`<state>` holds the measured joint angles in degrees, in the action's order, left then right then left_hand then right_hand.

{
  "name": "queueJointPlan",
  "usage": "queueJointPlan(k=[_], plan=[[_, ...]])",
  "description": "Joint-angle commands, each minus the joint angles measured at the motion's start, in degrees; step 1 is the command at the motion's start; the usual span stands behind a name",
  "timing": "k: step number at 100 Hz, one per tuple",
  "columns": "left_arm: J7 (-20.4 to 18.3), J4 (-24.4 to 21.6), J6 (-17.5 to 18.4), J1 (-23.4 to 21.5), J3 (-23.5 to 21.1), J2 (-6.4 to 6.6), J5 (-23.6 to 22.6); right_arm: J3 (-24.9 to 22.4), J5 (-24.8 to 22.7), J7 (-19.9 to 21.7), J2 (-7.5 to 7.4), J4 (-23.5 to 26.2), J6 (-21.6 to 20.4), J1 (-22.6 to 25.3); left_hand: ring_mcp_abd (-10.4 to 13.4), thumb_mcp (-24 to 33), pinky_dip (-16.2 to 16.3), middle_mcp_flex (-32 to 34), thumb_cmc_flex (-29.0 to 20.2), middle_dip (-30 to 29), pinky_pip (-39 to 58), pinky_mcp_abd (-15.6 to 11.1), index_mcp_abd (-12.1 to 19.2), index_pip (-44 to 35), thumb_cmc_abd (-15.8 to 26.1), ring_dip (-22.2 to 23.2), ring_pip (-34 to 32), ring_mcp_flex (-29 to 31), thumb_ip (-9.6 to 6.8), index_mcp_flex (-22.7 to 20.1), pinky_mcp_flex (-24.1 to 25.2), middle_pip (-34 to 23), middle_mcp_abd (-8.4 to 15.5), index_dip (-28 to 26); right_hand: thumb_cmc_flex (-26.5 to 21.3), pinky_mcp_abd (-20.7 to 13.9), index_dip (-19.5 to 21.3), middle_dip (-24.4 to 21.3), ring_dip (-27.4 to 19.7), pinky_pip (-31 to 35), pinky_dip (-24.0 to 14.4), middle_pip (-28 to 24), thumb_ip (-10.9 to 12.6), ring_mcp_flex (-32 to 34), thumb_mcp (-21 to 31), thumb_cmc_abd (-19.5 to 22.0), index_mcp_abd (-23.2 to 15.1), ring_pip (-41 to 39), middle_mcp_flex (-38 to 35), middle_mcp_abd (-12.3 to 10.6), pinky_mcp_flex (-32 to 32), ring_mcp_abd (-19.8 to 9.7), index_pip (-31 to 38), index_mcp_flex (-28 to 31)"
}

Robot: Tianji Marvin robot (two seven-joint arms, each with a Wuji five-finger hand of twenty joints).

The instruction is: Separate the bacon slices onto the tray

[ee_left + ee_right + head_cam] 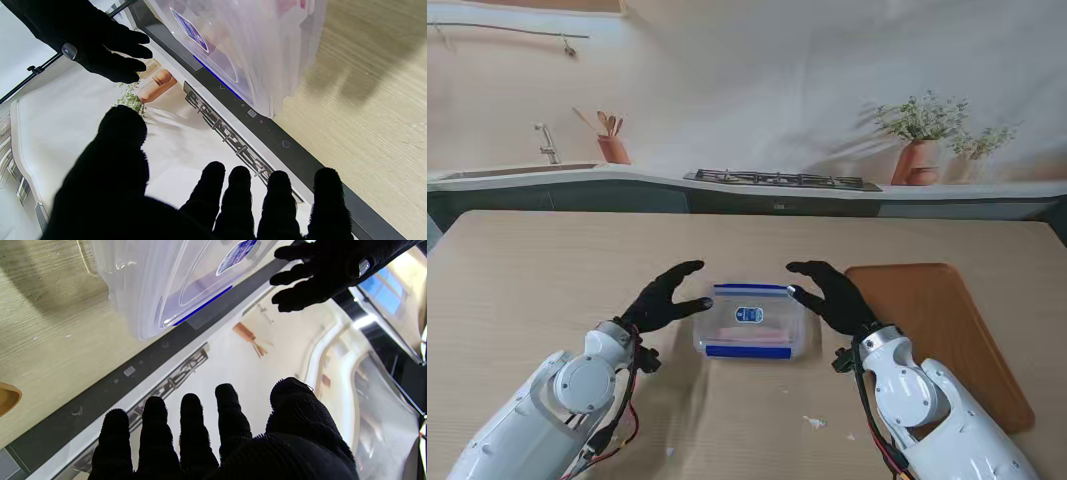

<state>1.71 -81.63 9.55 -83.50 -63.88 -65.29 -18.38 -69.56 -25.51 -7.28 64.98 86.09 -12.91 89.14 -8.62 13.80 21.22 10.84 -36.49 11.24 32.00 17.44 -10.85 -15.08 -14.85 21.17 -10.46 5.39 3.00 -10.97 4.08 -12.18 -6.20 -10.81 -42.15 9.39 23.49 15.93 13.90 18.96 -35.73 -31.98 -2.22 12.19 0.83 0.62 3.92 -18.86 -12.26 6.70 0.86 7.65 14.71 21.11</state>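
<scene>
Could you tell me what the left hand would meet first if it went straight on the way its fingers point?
Probably nothing: the left hand points past the box's left side, not at it; bare table lies beyond.

Container (749, 322) was clear glossy plastic, counter (547, 270) looked like matt pale woodgrain, tray (937, 320) smooth brown wood, and the fingers (191, 426) had fuzzy black cloth.

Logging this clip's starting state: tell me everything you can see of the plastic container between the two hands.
The container is a clear, rectangular plastic box with rounded corners, blue strips along its near and far edges and a blue-and-white label on the closed lid. Something pink shows faintly inside. It sits flat on the wooden table, left of the tray. The left hand and right hand flank it, open; contact is unclear.
</scene>
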Motion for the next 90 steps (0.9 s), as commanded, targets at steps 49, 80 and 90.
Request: queueJointPlan(k=[49, 80, 90], plan=[[0.6, 0.0, 3.2, 0.2, 0.3, 0.47, -6.6, 0.2, -1.4, 1.0, 0.1, 1.6, 0.2, 0.9, 1.4, 2.6, 1.1, 1.0, -2.1, 4.0, 1.5, 0.7, 5.7, -4.8, 0.1, 0.8, -4.2, -0.1, -1.48, -10.5, 0.5, -6.4, 0.4, -2.8, -0.6, -1.1, -0.4, 0.3, -0.1, -0.2, 0.0, 0.3, 1.1, -1.7, -0.8, -0.1, -0.8, -0.2, -0.6, 0.0, -1.1, -0.4, 0.7, 0.6], [2.6, 2.5, 9.3, 2.6, 3.4, 1.93, -18.4, -0.4, -7.0, 2.1, -1.01, 5.0, -2.8, 2.4, 2.6, 21.1, 3.9, 11.2, -2.2, 9.0, 17.9, 0.5, 10.8, -11.5, -6.8, 3.9, -15.4, 8.4, 0.2, -23.2, -1.4, -14.9, 3.8, -6.8, -2.3, -1.5, 2.5, 0.5, -0.1, -0.5, 0.2, -0.3, 1.2, -1.6, -0.3, -1.3, 0.5, -0.1, -3.7, -0.1, -1.2, -1.2, 7.2, 14.2], [2.3, 2.9, 10.2, 3.4, 4.5, 2.46, -21.0, -0.6, -9.2, 3.9, -1.69, 6.6, -4.4, 2.8, 2.3, 24.3, 4.2, 13.0, -1.7, 10.3, 18.8, 0.4, 12.1, -13.0, -8.7, 6.5, -18.3, 10.7, 0.69, -24.9, -1.5, -17.1, 4.4, -7.6, -2.8, -1.6, 3.1, 0.5, -0.2, -0.7, 0.4, -0.2, 1.2, -1.6, -0.1, -1.5, 0.7, 0.0, -5.5, -0.7, -1.3, -1.5, 8.7, 19.6]])
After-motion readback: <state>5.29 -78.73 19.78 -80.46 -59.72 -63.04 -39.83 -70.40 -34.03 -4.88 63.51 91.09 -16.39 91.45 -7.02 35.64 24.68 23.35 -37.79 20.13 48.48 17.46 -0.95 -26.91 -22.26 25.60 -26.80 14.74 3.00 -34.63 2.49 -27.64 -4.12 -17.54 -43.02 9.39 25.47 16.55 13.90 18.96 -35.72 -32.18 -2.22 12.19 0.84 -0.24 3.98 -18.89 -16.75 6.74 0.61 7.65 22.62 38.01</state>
